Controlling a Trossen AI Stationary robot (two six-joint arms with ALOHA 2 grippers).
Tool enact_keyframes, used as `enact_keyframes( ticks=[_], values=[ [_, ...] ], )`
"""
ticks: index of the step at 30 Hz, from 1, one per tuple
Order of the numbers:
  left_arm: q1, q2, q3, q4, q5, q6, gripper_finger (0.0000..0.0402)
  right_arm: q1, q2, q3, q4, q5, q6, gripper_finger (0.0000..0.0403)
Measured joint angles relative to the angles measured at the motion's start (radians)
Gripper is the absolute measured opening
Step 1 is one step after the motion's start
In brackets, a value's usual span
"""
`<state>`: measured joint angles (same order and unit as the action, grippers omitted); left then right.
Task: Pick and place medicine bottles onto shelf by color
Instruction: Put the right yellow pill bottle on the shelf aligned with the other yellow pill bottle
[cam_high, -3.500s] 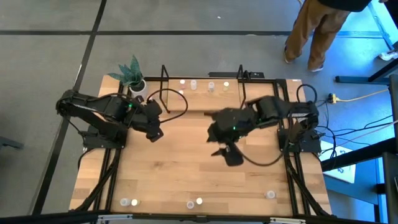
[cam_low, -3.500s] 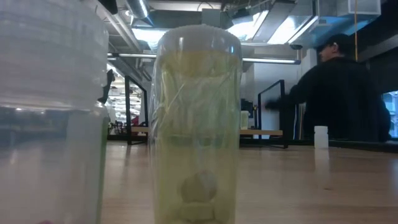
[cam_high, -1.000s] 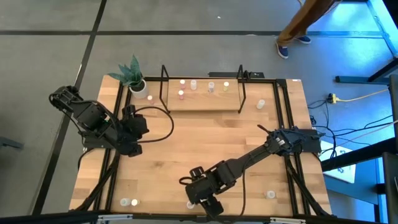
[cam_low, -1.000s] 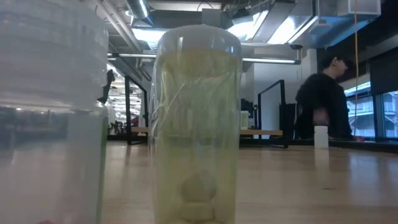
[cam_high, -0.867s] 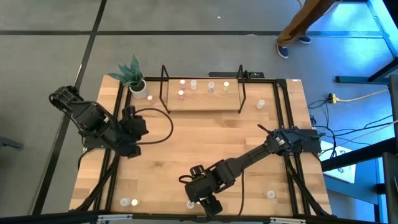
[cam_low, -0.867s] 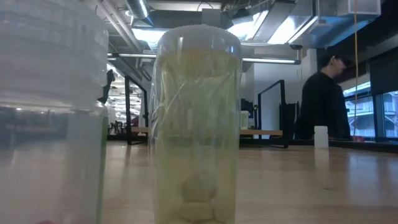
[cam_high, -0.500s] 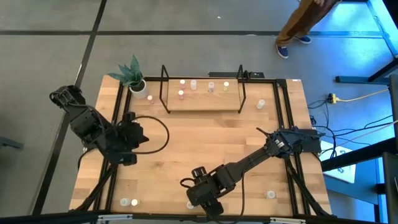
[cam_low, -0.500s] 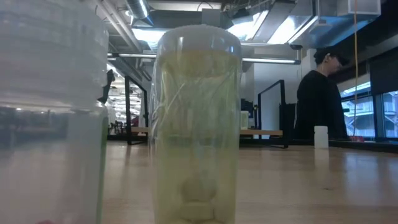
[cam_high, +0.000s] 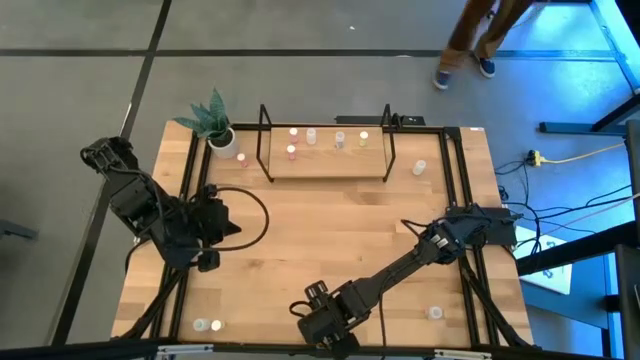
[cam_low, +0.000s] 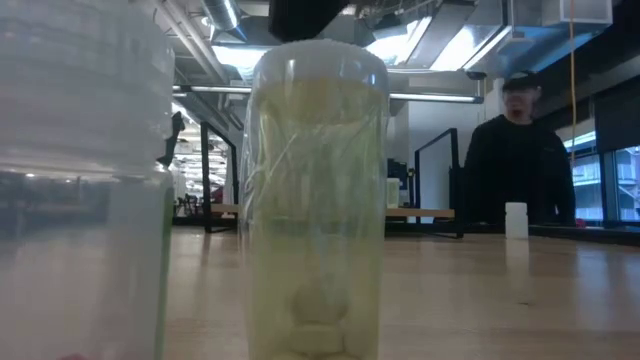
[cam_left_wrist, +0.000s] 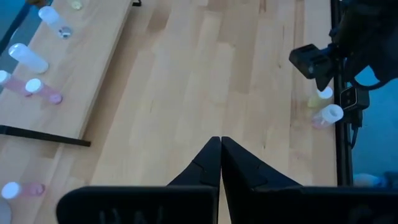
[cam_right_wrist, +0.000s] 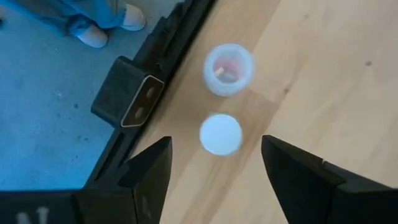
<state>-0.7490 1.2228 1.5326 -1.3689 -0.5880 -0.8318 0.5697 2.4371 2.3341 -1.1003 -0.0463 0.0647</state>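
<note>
Right claw (cam_right_wrist: 214, 163): fingers wide apart, poised straight over a white-capped bottle (cam_right_wrist: 220, 133) at the desk's (cam_high: 320, 240) near edge, not touching it.
Second bottle (cam_right_wrist: 229, 68): just beside the first.
Left claw (cam_left_wrist: 221, 163): pinched closed, empty, over the desk's left side.
Shelf (cam_high: 325, 160): far edge, several bottles standing on it.

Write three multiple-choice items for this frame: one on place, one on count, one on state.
1. Where is the right gripper?
A. over the shelf
B. at the table's near edge
C. beside the plant

2. How many bottles lie just ahead of its fingers?
A. two
B. four
C. none

3. How is the left gripper?
A. wide open
B. shut on a bottle
C. shut, empty

Answers: 1 B, the high view shows it opposite the shelf; 2 A, a white-capped bottle and a second bottle; 3 C, fingertips meet over bare wood.
</note>
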Motion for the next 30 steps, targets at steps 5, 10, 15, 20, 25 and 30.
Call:
enact_keyframes(
  ticks=[5, 10, 15, 20, 25, 30],
  values=[
    [0.000, 0.000, 0.000, 0.000, 0.000, -0.001, 0.0004, 0.004, 0.027, 0.000, 0.009, 0.002, -0.005, 0.0249],
    [0.000, 0.000, 0.000, 0.000, 0.000, -0.004, 0.0002, 0.003, 0.030, 0.000, 0.018, 0.048, -0.021, 0.0249],
    [0.000, 0.000, 0.000, 0.000, 0.000, -0.004, 0.0005, 0.003, 0.031, 0.000, 0.020, 0.053, -0.026, 0.0249],
    [0.000, 0.000, 0.000, 0.000, 0.000, -0.004, 0.0005, 0.003, 0.031, -0.002, 0.022, 0.053, -0.070, 0.0249],
    [0.000, 0.000, 0.000, 0.000, 0.000, -0.004, 0.0002, 0.003, 0.031, -0.070, 0.077, 0.051, -0.074, 0.0249],
    [0.000, 0.000, 0.000, 0.000, 0.001, -0.004, 0.0004, 0.003, 0.032, -0.149, 0.148, 0.047, -0.069, 0.0249]
  ],
)
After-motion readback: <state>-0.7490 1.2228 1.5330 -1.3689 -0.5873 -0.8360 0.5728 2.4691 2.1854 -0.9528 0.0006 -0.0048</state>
